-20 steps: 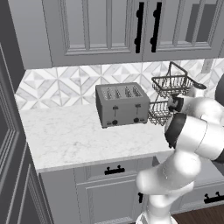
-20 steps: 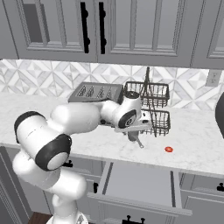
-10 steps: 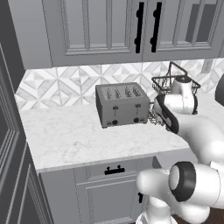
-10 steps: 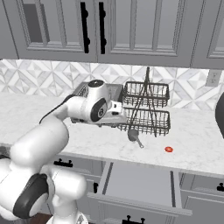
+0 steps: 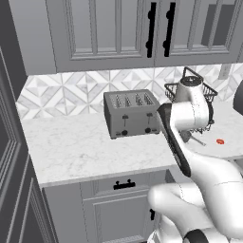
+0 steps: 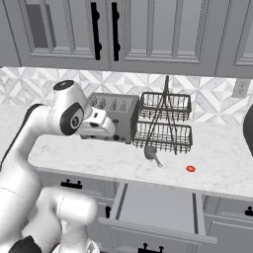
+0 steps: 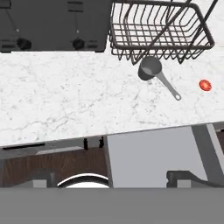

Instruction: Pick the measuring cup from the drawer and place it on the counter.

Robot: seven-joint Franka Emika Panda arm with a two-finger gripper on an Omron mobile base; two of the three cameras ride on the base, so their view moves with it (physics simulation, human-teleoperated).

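The measuring cup [image 7: 150,69] is a small grey round cup lying on the white marble counter [image 7: 65,100], just in front of the wire basket, with its thin handle pointing toward the counter edge. It also shows as the measuring cup [image 6: 150,152] in the right base view, and my arm partly hides the measuring cup [image 5: 198,141] in the left base view. The drawer [image 6: 158,202] stands pulled out below the counter edge, and the drawer's pale inside [image 7: 153,153] is bare. My gripper [image 7: 114,180] hangs open above the counter, well back from the cup. In the right base view the gripper [image 6: 111,133] sits in front of the toaster.
A dark toaster [image 6: 113,116] stands at the back of the counter, left of a two-tier black wire basket rack [image 6: 165,123]. A tiny red disc [image 7: 204,85] lies right of the cup's handle. Upper cabinets hang above. Bare counter [image 5: 85,147] stretches left of the toaster.
My hand has drawn back from the cup, leftward over the counter. The cup stays on the counter where it was.
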